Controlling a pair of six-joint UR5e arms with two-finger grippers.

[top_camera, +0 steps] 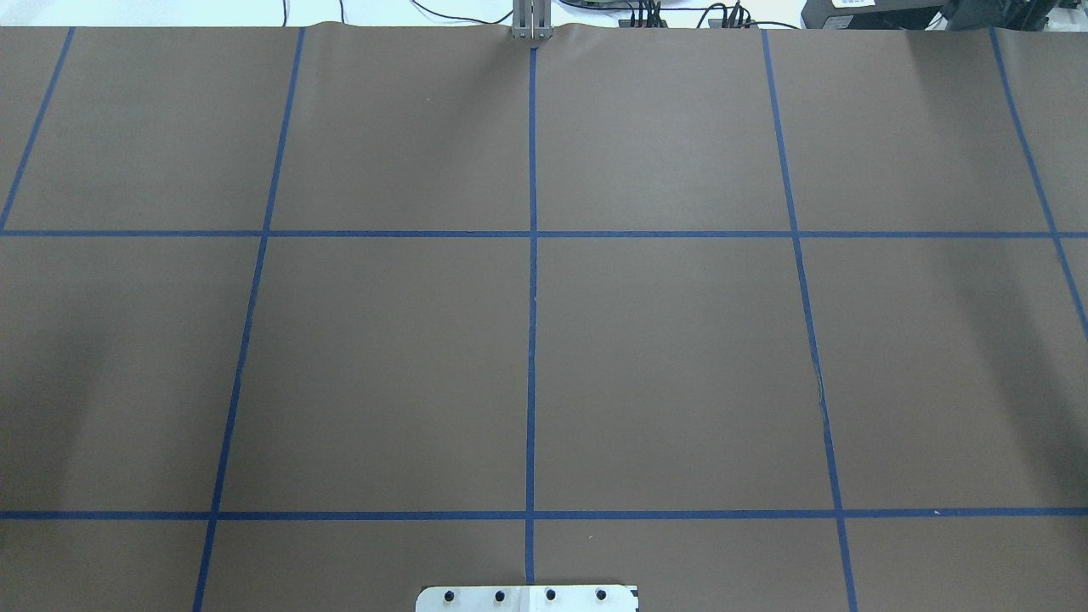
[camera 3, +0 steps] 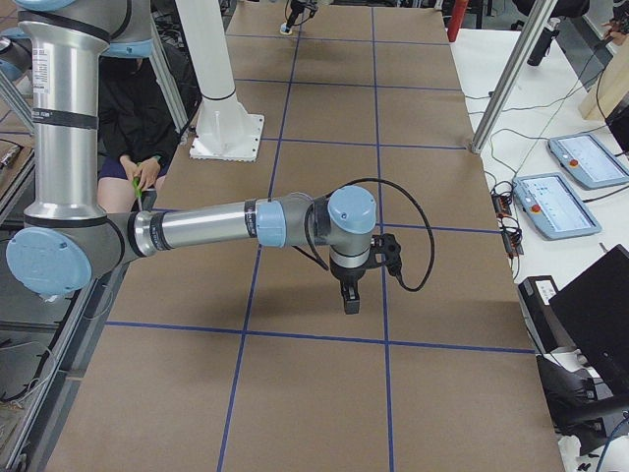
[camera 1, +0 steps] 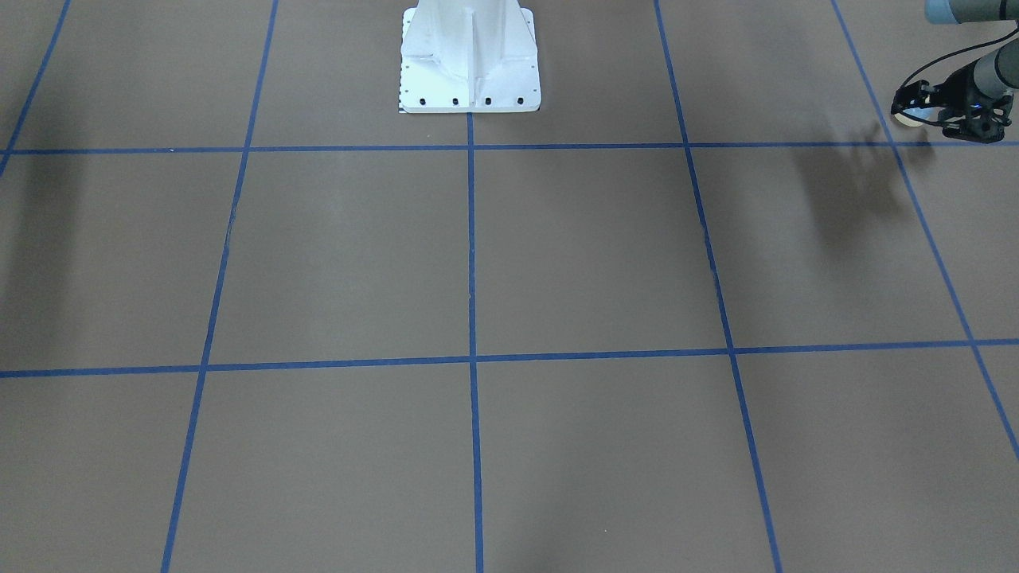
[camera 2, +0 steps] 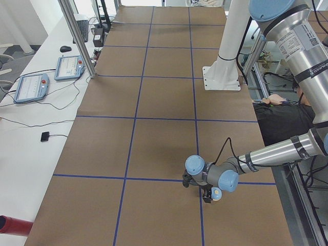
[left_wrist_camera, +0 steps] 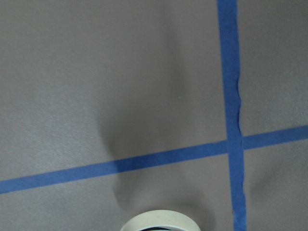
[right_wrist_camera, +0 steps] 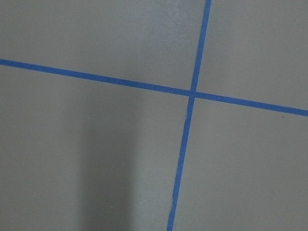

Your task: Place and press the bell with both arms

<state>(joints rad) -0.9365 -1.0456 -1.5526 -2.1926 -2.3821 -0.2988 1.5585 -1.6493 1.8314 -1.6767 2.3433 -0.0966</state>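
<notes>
The left arm [camera 2: 271, 154] reaches low across the brown-covered desk [top_camera: 680, 340] at the end on the robot's left. Its end effector [camera 1: 914, 110] is open beside the bell [camera 1: 907, 118], which shows light blue with a cream rim and sits on the surface, with the arm's shadow cast apart from it on the desk. The bell stands near a crossing of 2 blue tape lines [left_wrist_camera: 234, 143]. In the left wrist view only the cream rim shows, at the bottom edge.

The right arm [camera 3: 206, 224] stretches out over the opposite end of the desk, and its end effector [camera 3: 350, 298] points straight down above the surface, close to a tape line. Its fingers are spread.

The white pedestal [camera 1: 470, 60] stands bolted at the robot's side of the desk, well apart from both end effectors
</notes>
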